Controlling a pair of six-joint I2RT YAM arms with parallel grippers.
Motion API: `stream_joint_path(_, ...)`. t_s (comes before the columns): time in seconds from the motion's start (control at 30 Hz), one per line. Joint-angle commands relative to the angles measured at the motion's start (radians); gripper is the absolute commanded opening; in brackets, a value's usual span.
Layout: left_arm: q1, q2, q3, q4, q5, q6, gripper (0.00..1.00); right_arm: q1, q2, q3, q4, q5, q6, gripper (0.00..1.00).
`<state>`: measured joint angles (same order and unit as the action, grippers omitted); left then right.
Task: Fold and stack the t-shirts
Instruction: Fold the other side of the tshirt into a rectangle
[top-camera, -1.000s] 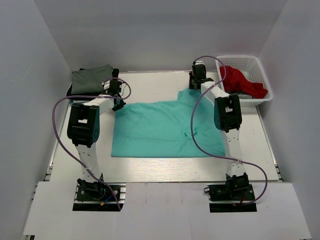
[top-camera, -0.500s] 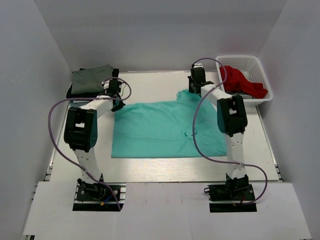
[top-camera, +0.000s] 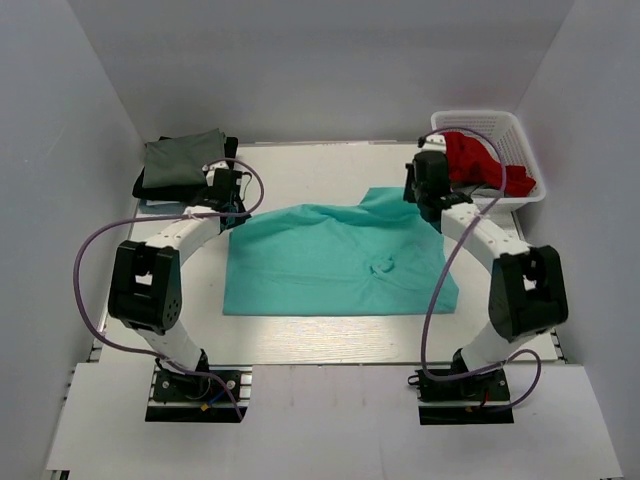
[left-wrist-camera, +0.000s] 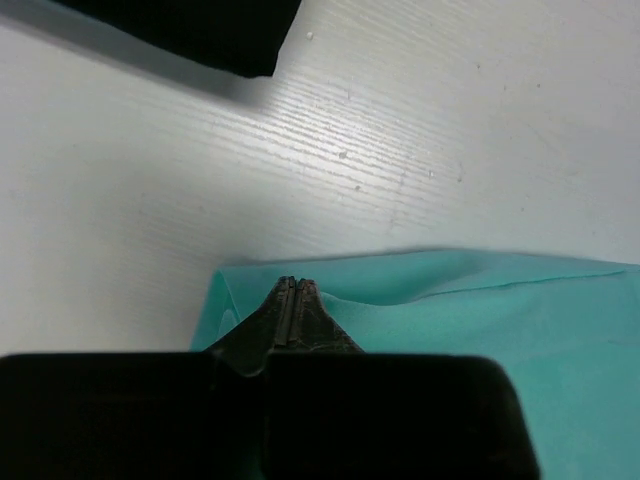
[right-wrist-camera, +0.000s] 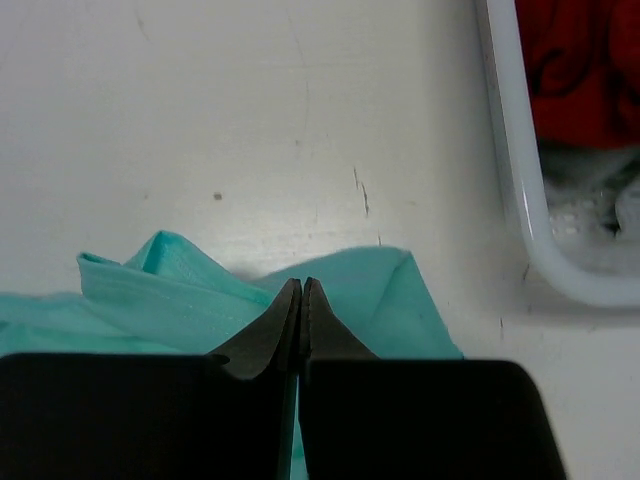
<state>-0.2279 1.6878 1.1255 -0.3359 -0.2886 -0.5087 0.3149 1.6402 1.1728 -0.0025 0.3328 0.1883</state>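
The teal t-shirt (top-camera: 335, 260) lies spread across the middle of the table. My left gripper (top-camera: 232, 200) is shut on its far left corner; in the left wrist view the jaws (left-wrist-camera: 292, 286) are pressed together with teal cloth (left-wrist-camera: 480, 320) around them. My right gripper (top-camera: 425, 192) is shut on the far right corner, with a teal fold (right-wrist-camera: 395, 290) at the tips (right-wrist-camera: 301, 285). A folded grey-green t-shirt (top-camera: 182, 157) lies on a black one (top-camera: 141, 184) at the back left. A red t-shirt (top-camera: 480, 160) lies in the basket.
The white lattice basket (top-camera: 523, 135) stands at the back right, its rim (right-wrist-camera: 515, 150) close to the right of my right gripper. The black t-shirt's corner (left-wrist-camera: 200, 30) lies just beyond my left gripper. Grey walls enclose the table on three sides.
My right gripper has moved right and slightly nearer, pulling the teal shirt's far right corner out towards the basket. My left gripper has stayed at the far left corner while its elbow swung left.
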Motion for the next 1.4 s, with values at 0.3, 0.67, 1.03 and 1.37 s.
stream_joint_path(0.3, -0.008, -0.209, -0.122, -0.049, -0.139, -0.036, 0.00, 0.026, -0.439, -0.338, -0.063, -0.009, 0.036, 0.00)
stream_joint_path(0.67, -0.008, -0.261, -0.196, -0.035, -0.143, -0.047, 0.00, 0.043, -0.647, -0.482, -0.149, 0.012, 0.059, 0.00)
stream_joint_path(1.03, -0.008, -0.349, -0.349, -0.149, -0.176, -0.319, 0.59, 0.082, -0.729, -0.640, -0.258, -0.107, 0.273, 0.23)
stream_joint_path(1.37, -0.005, -0.536, -0.299, -0.189, -0.186, -0.317, 1.00, 0.086, -0.875, -0.622, -0.274, -0.304, 0.234, 0.90)
